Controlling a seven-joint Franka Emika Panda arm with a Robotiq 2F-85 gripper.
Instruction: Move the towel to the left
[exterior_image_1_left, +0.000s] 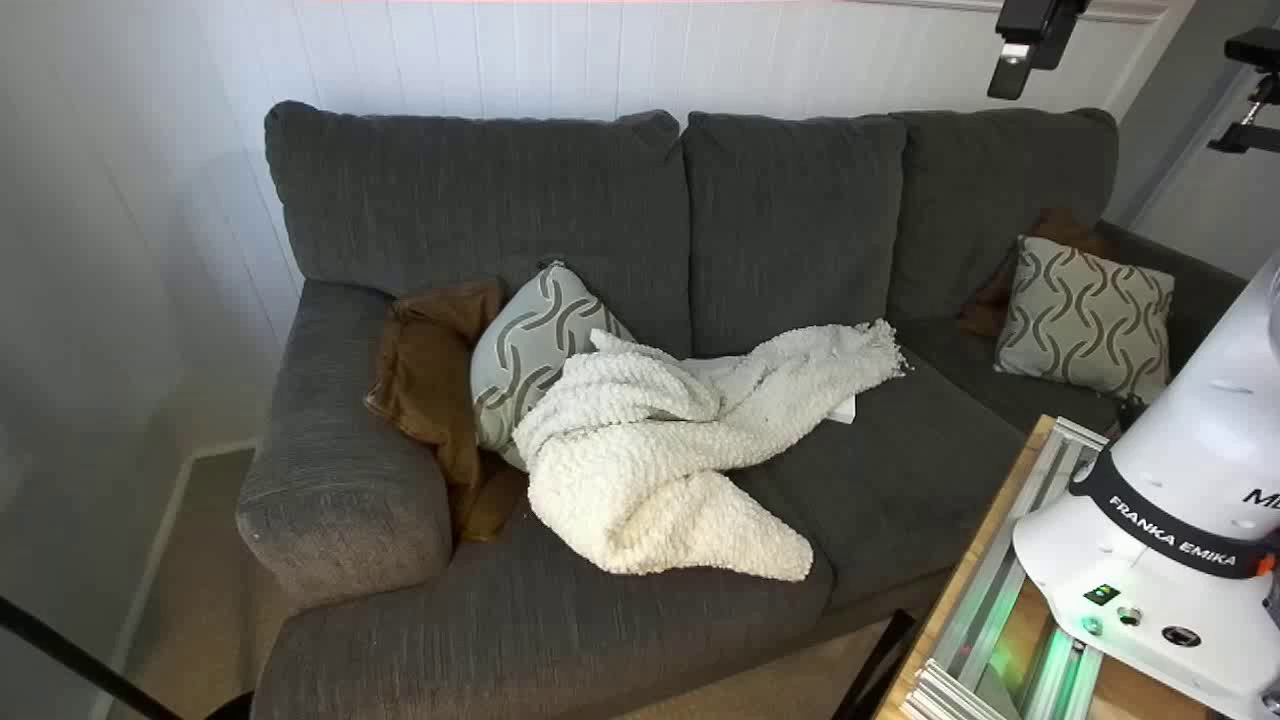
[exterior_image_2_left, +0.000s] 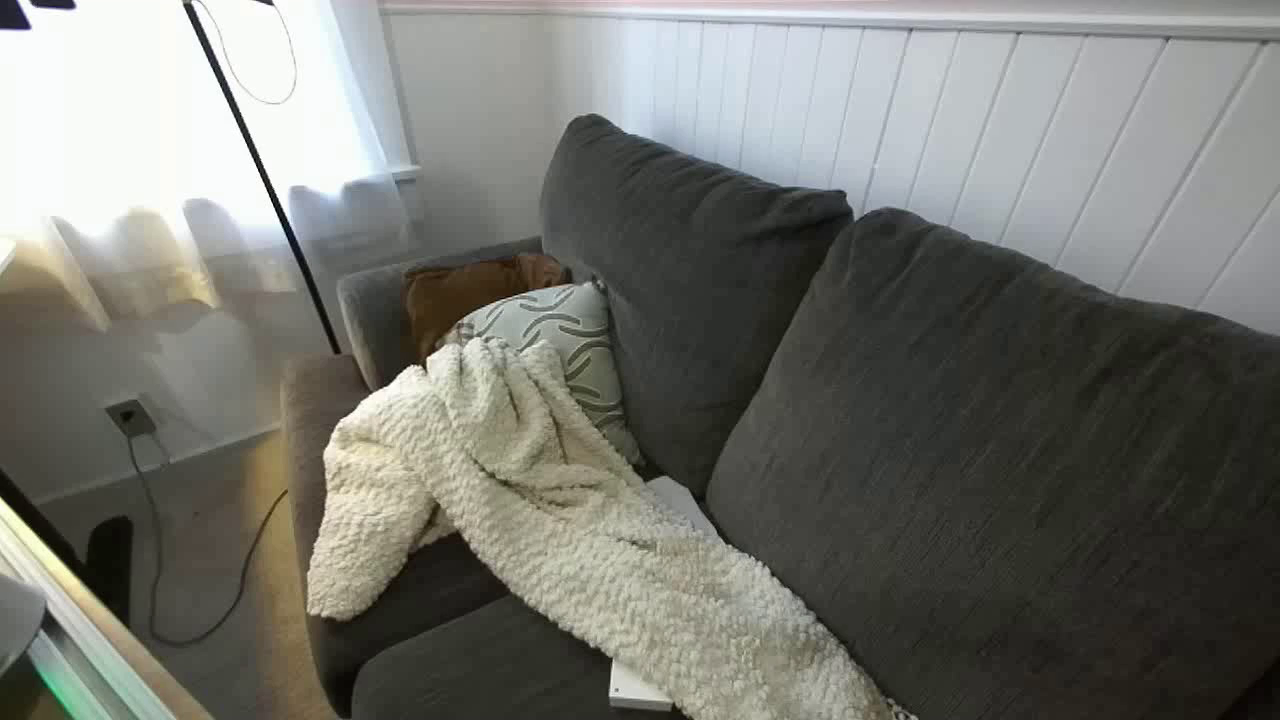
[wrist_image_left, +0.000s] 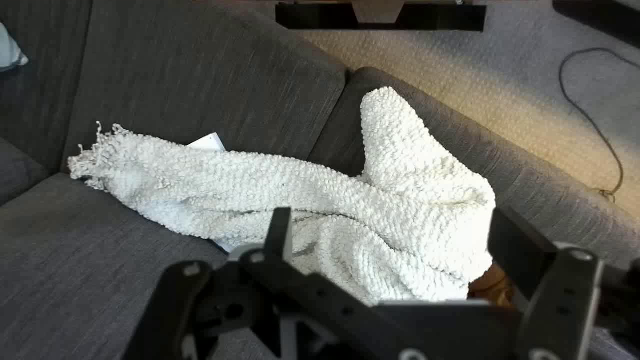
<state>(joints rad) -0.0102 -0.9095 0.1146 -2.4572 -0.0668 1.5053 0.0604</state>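
The towel is a cream-white, nubby throw with a fringed end, lying bunched on the dark grey sofa. It shows in both exterior views (exterior_image_1_left: 650, 480) (exterior_image_2_left: 560, 500) and in the wrist view (wrist_image_left: 320, 190). One end rests against a patterned pillow (exterior_image_1_left: 540, 350), and the fringed end stretches along the seat. In the wrist view my gripper (wrist_image_left: 391, 222) is open, with its fingers wide apart and nothing between them. The towel shows beyond and below the fingers, apparently untouched. The gripper covers part of the towel's lower edge in that view.
The sofa (exterior_image_1_left: 480, 200) has a brown pillow (exterior_image_1_left: 430, 370) by its arm and another patterned pillow (exterior_image_1_left: 1085, 315) at the far end. A white flat object (exterior_image_2_left: 640, 688) lies partly under the towel. The white arm base (exterior_image_1_left: 1180, 500) stands on a wooden table before the sofa.
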